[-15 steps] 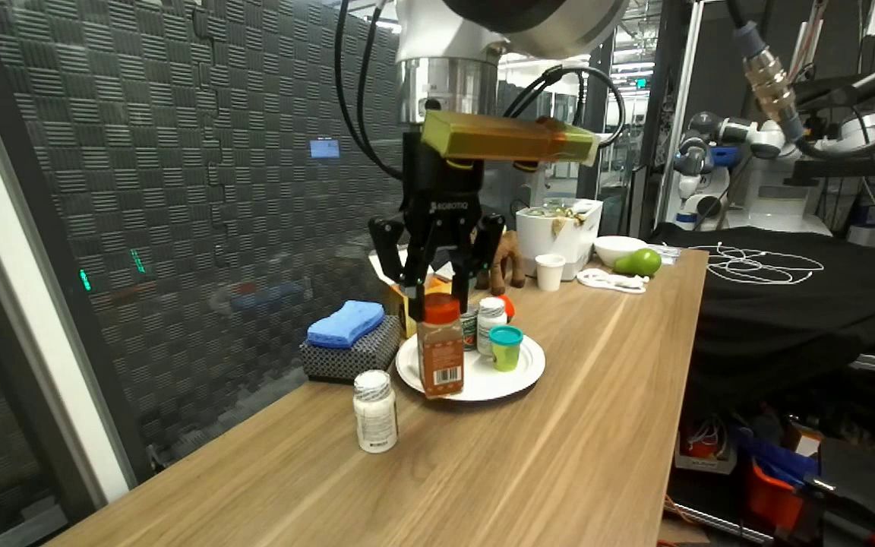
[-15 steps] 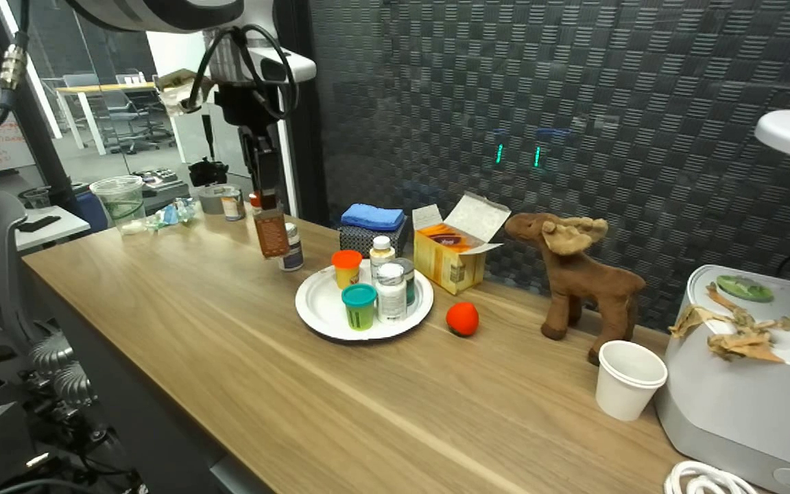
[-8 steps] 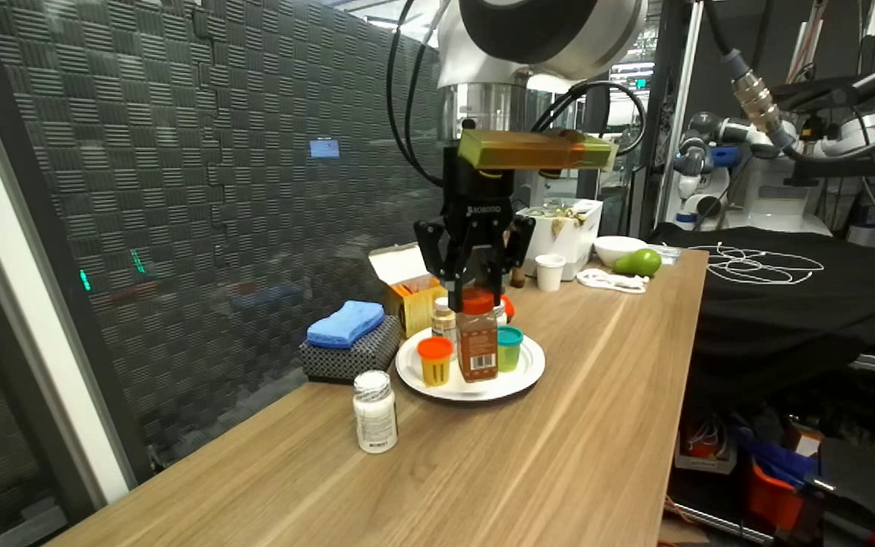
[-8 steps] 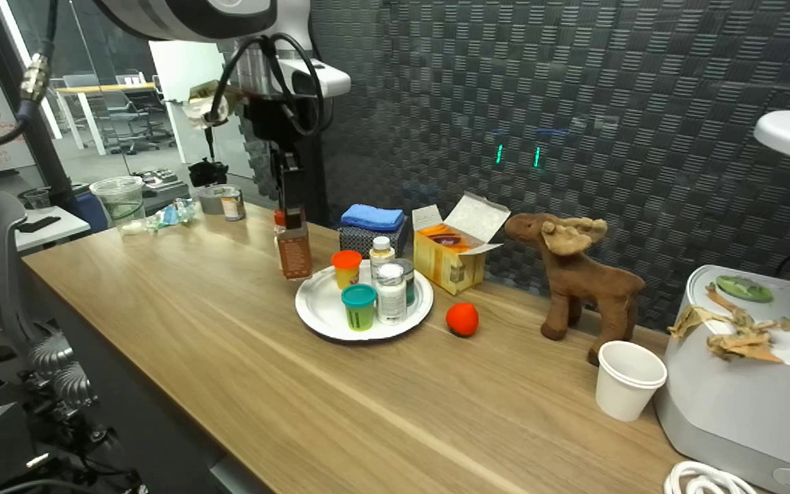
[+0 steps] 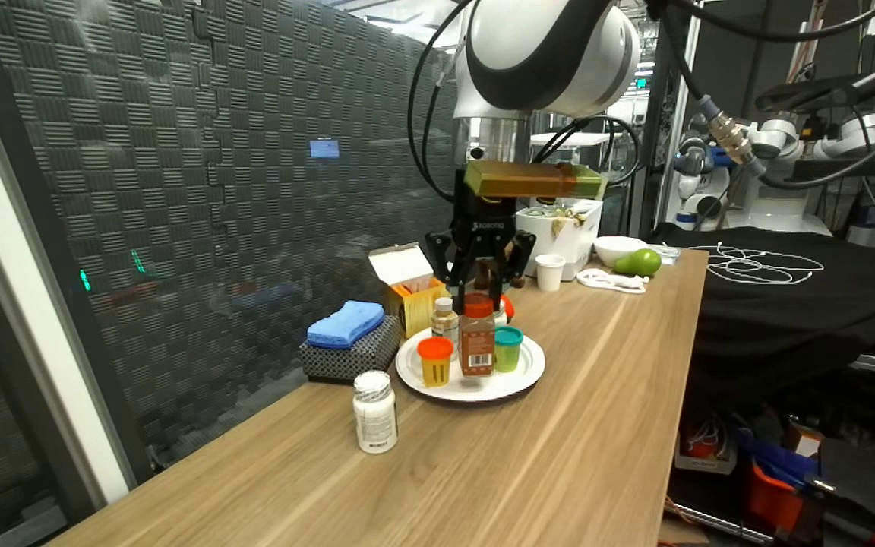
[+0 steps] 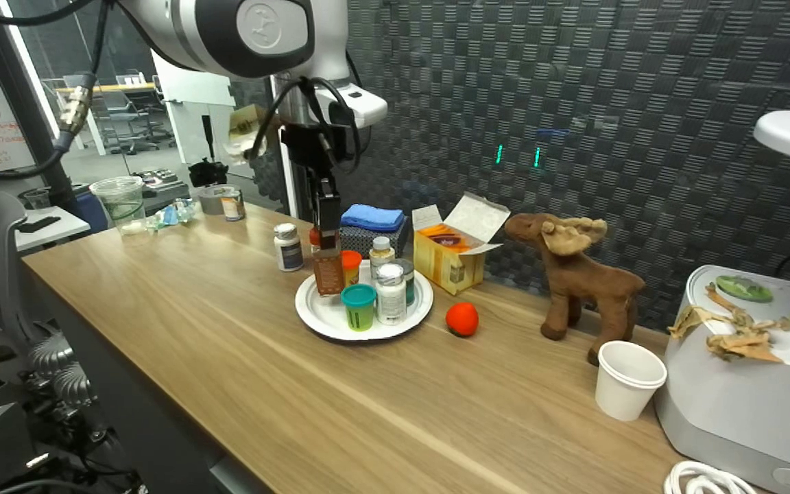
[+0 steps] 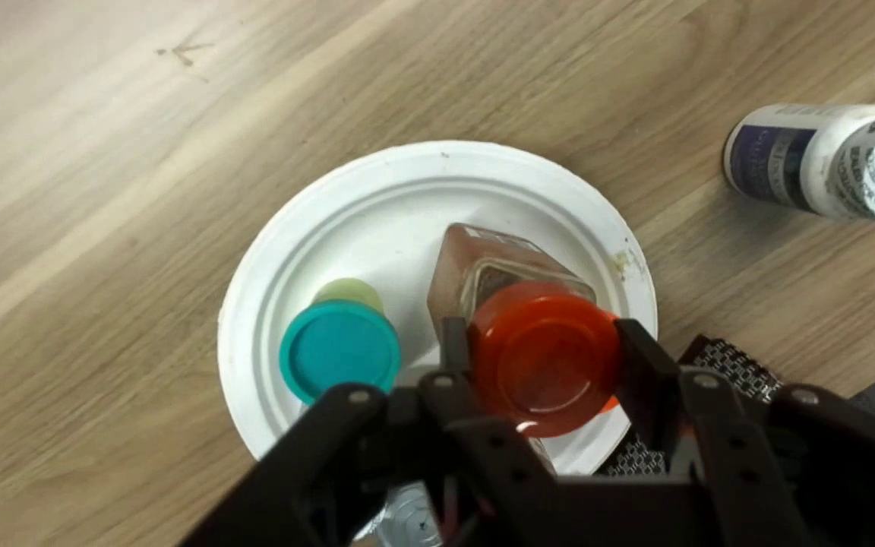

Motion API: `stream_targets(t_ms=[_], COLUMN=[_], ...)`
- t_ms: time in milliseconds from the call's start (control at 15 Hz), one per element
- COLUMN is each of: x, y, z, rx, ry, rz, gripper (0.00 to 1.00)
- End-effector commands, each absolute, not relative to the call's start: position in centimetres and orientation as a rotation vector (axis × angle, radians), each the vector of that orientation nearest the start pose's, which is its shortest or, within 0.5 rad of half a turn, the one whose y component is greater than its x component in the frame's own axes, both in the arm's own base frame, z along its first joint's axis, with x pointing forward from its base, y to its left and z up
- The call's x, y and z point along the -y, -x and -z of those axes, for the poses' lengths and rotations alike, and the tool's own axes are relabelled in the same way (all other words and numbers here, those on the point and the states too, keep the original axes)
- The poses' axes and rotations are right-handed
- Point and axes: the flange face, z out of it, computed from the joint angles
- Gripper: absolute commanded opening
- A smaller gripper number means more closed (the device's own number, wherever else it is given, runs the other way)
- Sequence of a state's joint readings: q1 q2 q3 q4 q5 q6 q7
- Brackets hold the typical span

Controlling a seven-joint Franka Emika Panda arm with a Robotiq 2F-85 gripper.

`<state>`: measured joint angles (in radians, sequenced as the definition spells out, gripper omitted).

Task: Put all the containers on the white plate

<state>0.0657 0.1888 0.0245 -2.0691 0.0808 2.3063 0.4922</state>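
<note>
My gripper (image 7: 544, 342) is shut on the red lid of the orange-brown jar (image 5: 477, 349), which it holds upright over the white plate (image 7: 437, 159). Whether the jar's base touches the plate I cannot tell. Around it on the plate stand a teal-lidded cup (image 7: 342, 349), an orange-lidded yellow cup (image 5: 435, 366), a white-capped bottle (image 6: 381, 252), a white pill bottle (image 6: 391, 295) and a dark green can (image 6: 409, 283), partly hidden. Another white pill bottle (image 5: 375, 414) stands upright on the table, off the plate, in all three views.
Beside the plate are a patterned dark box (image 5: 354, 351) with a blue block (image 5: 346, 324) on top and an open yellow carton (image 6: 451, 257). A red ball (image 6: 462, 320), a moose toy (image 6: 577, 274) and a paper cup (image 6: 629, 384) stand farther along.
Holding the jar, my gripper has moved from near the off-plate pill bottle to over the plate and has come lower. In an exterior view that pill bottle now shows fully.
</note>
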Motion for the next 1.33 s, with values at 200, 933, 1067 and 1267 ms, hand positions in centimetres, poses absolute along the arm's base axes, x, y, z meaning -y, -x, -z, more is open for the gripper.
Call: stream_targets(t_ms=[200, 933, 1067, 1267], x=[-3.8, -2.2, -2.4, -3.6], y=[-60.6, -61.7, -61.3, -60.2], z=[-34.9, -33.1, -33.8, -36.6], rx=[-0.714, -0.716, -0.735, -0.767], ry=[2.955, 2.991, 2.987, 2.963], rz=[0.217, 0.219, 0.229, 0.293], gripper=[0.24, 0.52, 0.77, 0.94])
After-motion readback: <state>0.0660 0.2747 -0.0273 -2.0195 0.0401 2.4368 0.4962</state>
